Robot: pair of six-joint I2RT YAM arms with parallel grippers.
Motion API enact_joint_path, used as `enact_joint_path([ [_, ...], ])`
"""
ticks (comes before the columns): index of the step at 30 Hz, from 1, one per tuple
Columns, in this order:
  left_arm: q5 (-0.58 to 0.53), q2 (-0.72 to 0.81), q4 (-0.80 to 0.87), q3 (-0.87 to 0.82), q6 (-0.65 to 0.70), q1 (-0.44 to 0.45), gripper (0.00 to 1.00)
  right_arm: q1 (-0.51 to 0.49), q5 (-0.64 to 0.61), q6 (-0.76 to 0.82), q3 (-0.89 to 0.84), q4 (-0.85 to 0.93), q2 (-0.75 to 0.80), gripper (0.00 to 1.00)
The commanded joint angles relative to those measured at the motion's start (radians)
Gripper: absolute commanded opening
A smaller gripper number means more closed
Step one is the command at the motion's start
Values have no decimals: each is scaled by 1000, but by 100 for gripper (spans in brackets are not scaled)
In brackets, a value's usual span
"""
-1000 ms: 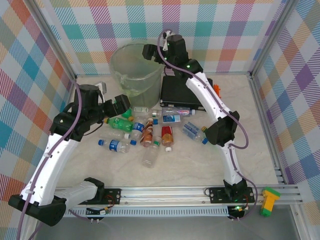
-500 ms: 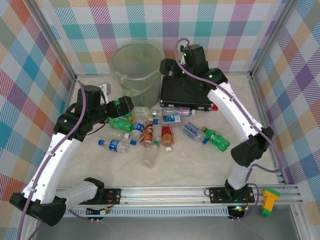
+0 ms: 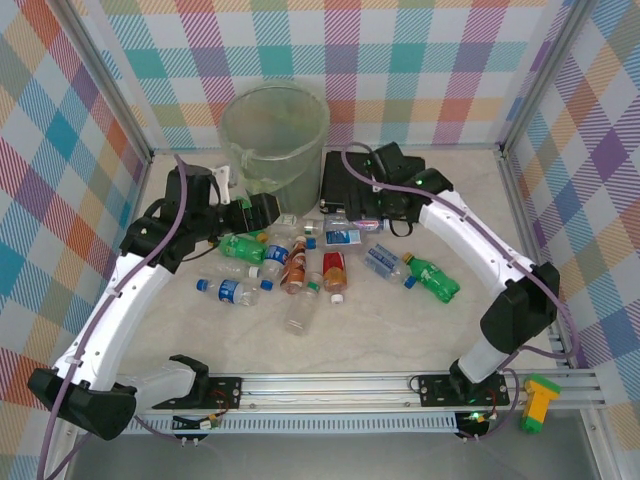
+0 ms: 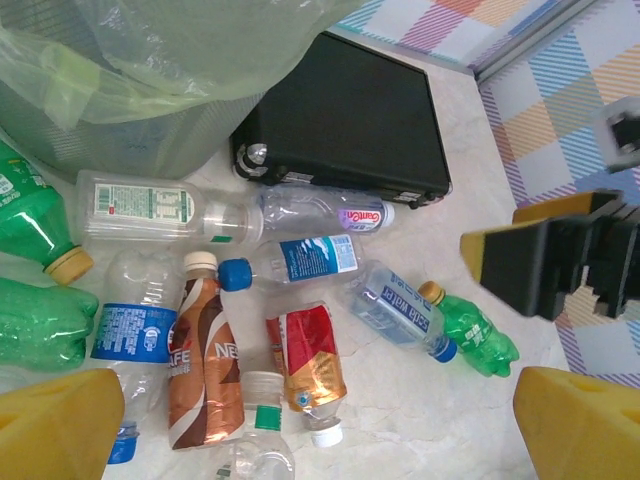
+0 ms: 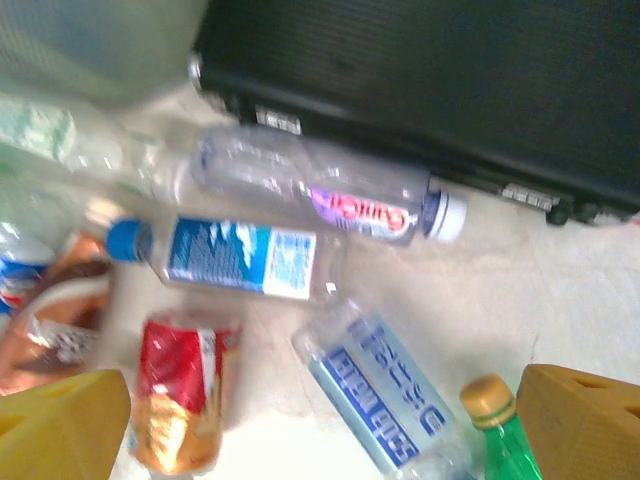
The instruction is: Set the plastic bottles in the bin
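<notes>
Several plastic bottles lie in a loose pile mid-table: a green one (image 3: 240, 247), a brown-labelled one (image 3: 294, 268), a red-labelled one (image 3: 334, 272), a blue-labelled clear one (image 3: 343, 237), a soda-water bottle (image 3: 383, 261) and a second green one (image 3: 435, 278). The translucent bin (image 3: 275, 135) with its liner stands behind them. My left gripper (image 3: 264, 212) hovers open over the pile's left end; its wrist view has the red-labelled bottle (image 4: 305, 360) between the yellow fingertips (image 4: 55, 425). Over the pile's back right, my right gripper (image 3: 385, 205) hangs open above the soda-water bottle (image 5: 385, 395).
A flat black case (image 3: 355, 185) lies right of the bin, with a purple-labelled clear bottle (image 5: 330, 195) against its front edge. Checked walls close the back and sides. A rail (image 3: 330, 385) runs along the near edge, with a yellow-green block (image 3: 538, 402) at its right end.
The right arm has swung from above the bin rim down and right over the case and bottles, uncovering the green bottle on the right. The left gripper has shifted slightly right.
</notes>
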State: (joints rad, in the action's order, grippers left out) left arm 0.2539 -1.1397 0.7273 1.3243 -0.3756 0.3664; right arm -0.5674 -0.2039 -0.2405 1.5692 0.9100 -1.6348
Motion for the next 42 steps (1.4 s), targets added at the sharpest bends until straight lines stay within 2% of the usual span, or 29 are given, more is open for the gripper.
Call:
enact_joint_path([
  [1,20,20,-1,1,22,11,100,8,54,86,-34,85,-68,99],
  [6,0,47,23,-14,23,9,99,9,110,124,-55,94,-166,97],
  [16,-25,81,51,-20,24,9,100,17,101,200,29,150,-319,92],
  [27,-31,78,52,-22,23,9,100,34,87,244,36,147,-385,92],
  [42,-38,73,66,-13,35,9,99,37,180,208,61,157,-453,70],
])
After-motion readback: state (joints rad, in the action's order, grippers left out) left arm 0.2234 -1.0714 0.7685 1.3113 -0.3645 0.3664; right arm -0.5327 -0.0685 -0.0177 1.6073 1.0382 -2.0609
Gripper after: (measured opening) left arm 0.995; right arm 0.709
